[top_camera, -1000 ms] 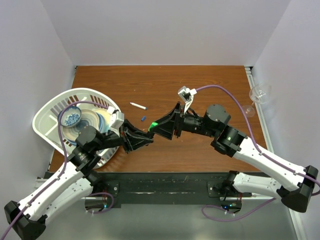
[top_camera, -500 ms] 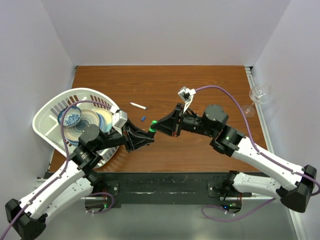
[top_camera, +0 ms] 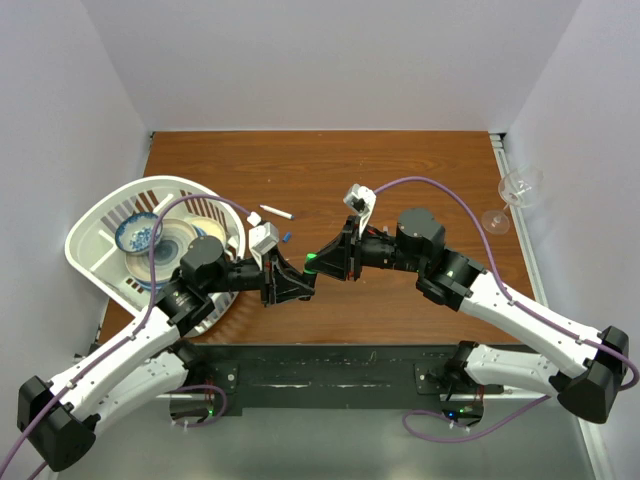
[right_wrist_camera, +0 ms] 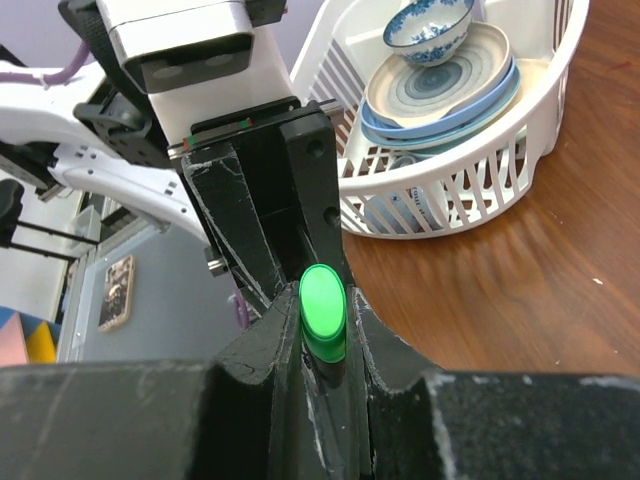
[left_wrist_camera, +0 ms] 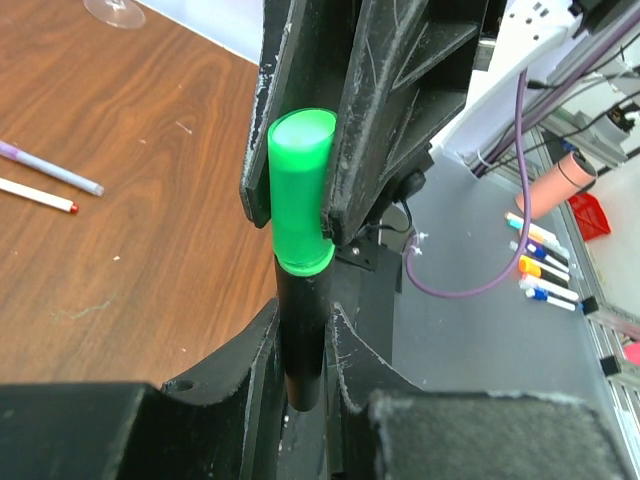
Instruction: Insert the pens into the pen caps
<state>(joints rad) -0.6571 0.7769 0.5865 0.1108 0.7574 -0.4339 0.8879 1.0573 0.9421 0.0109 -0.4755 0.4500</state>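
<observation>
Your 2 arms have moved lower over the last second. The left gripper was already meeting the right gripper above the table. The meeting point now sits nearer the arm bases.

The left wrist view shows the result. The green cap sits over the top of the black marker, its lower rim lapping the barrel, so pen 1 looks capped or very nearly so.

The left gripper's fingers are clamped on the marker's lower barrel with no gap showing. The right gripper's fingers pinch the cap from both sides, closed just to its width.

A red-tipped pen and a lilac-ended pen lie side by side on the wood, well apart from the grippers. A blue cap lies near the left wrist. Both pens are yet to be capped.
</observation>
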